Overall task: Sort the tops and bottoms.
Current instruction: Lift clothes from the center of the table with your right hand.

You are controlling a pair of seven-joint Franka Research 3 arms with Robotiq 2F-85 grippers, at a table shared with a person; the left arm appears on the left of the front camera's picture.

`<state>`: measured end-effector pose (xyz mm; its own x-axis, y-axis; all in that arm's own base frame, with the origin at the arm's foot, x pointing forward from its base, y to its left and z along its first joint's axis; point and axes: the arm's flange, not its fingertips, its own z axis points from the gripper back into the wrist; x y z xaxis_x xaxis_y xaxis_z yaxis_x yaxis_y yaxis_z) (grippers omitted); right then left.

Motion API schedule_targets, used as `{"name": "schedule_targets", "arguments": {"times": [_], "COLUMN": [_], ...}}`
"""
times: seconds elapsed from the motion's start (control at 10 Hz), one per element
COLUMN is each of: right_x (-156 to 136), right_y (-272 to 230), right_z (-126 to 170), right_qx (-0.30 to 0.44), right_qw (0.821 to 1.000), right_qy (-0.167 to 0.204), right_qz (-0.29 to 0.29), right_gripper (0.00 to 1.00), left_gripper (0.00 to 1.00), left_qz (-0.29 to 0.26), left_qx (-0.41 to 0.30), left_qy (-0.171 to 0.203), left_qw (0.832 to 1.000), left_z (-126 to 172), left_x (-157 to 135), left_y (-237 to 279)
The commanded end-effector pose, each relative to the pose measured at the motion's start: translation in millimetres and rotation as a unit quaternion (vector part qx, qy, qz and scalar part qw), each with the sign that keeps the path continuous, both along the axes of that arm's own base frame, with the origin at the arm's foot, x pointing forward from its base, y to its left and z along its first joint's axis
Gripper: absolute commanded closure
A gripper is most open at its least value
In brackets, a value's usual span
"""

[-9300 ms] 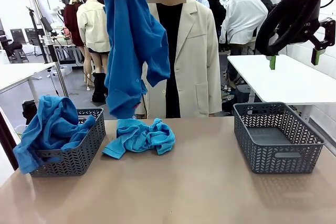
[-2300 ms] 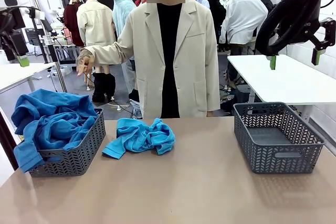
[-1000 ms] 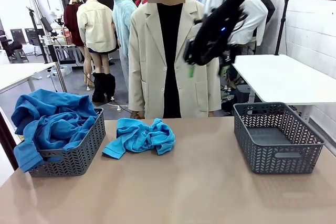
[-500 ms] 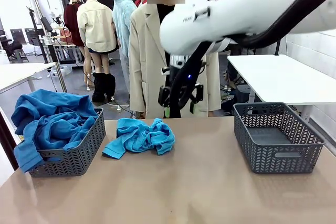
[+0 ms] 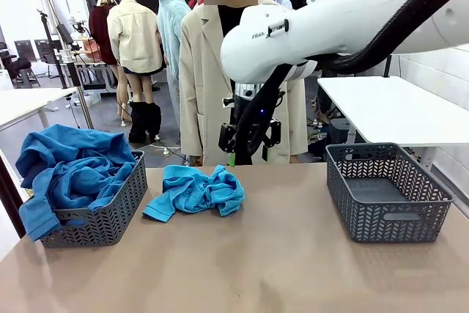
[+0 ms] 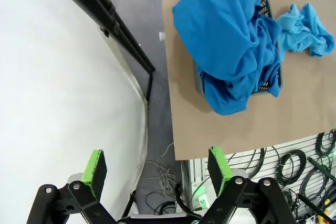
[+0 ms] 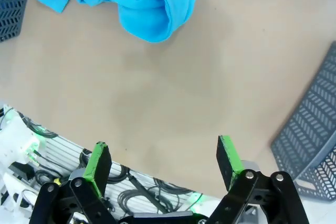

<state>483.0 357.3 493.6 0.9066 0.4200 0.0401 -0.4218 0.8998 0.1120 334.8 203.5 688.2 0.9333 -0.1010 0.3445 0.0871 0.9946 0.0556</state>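
**Sort status: one top left on the table**

Royal blue shirts point(image 5: 69, 170) are piled in the left basket point(image 5: 110, 218). A sky blue shirt point(image 5: 194, 190) lies crumpled on the table point(image 5: 256, 269), not yet sorted. The right basket point(image 5: 387, 192) has nothing in it. My right gripper point(image 7: 163, 163) is spread wide and holding nothing, above the table near that shirt. My left gripper point(image 6: 157, 166) is also spread and holding nothing, high off to the side.

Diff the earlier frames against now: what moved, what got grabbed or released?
The left gripper let go of the royal blue shirt it had held up; that shirt now lies in the left basket, and the gripper is open and off to the side. The right gripper, open, swung from the far right to above the table near the sky blue shirt. That shirt and the empty right basket stayed put.
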Motion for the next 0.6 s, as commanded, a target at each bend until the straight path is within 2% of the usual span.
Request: {"name": "schedule_targets", "arguments": {"times": [0.0,0.1,0.2,0.3,0.5], "right_x": [2,11,27,45,64], "right_y": [2,10,15,17,30], "right_z": [-7,-21,-39,-55,-89], "right_qx": [0.000,0.015,0.054,0.098,0.099], "right_qw": [1.000,0.999,0.997,0.993,0.994], "right_qy": [0.004,-0.034,-0.046,-0.052,-0.042], "right_qz": [0.000,-0.016,-0.017,-0.036,-0.021], "right_gripper": [0.00,0.00,0.00,0.00,0.00], "left_gripper": [0.00,0.00,0.00,0.00,0.00], "left_qz": [0.001,0.001,0.001,0.001,0.001], "left_qx": [0.004,0.004,0.004,0.004,0.004], "left_qy": [0.000,0.000,0.000,0.000,0.000], "left_qw": [1.000,1.000,1.000,1.000,1.000], "left_z": [2,2,2,2,2], "left_x": [1,1,1,1,1], "left_y": [0,0,0,0,0]}}
